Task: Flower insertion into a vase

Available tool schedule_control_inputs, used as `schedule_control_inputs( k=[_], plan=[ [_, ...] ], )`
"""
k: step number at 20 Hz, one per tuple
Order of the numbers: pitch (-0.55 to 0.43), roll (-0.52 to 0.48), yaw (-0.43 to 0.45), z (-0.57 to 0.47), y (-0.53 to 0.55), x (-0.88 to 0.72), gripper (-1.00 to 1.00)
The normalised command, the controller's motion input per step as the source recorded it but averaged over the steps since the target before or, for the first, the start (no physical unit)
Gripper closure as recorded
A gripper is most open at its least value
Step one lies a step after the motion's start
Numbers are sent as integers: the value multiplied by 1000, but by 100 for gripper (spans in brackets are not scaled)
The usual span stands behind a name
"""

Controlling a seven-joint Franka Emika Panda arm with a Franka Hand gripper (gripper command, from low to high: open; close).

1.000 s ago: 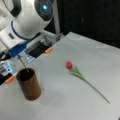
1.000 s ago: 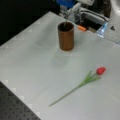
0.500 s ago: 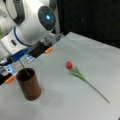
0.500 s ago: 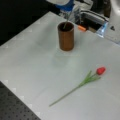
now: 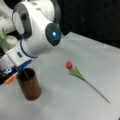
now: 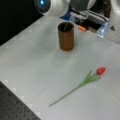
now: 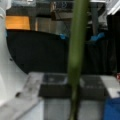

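Gripper hidden in both front views, behind the bulk of the arm (image 5: 37, 32); fingers made out in the wrist view, and they are closed. Green stem (image 7: 76, 50) filling the middle of the wrist view, cut off at top and bottom, bloom out of frame, blurred. Thin stem (image 6: 65, 26) barely traceable inside the mouth of the vase (image 6: 66, 37), upper end lost behind the arm. Vase interior dark, depth unreadable. Orange object (image 5: 10, 79) by the vase, partly covered, identity unclear. Arm cropped by the top edge in both front views.
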Motion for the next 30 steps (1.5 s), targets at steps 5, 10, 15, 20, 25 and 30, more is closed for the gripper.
schedule_control_inputs(
  k=[5,10,15,20,25,30],
  plan=[
    [-51,-69,-43,-186,-34,132,100],
    [-38,-51,-69,-64,-11,163,-100],
    [-28,-30,-80,-17,-6,212,-100],
    [-18,-7,-91,-11,-7,233,-100],
    [7,-11,-86,18,-1,237,-100],
    [-55,13,-64,101,1,222,-100]
  ],
)
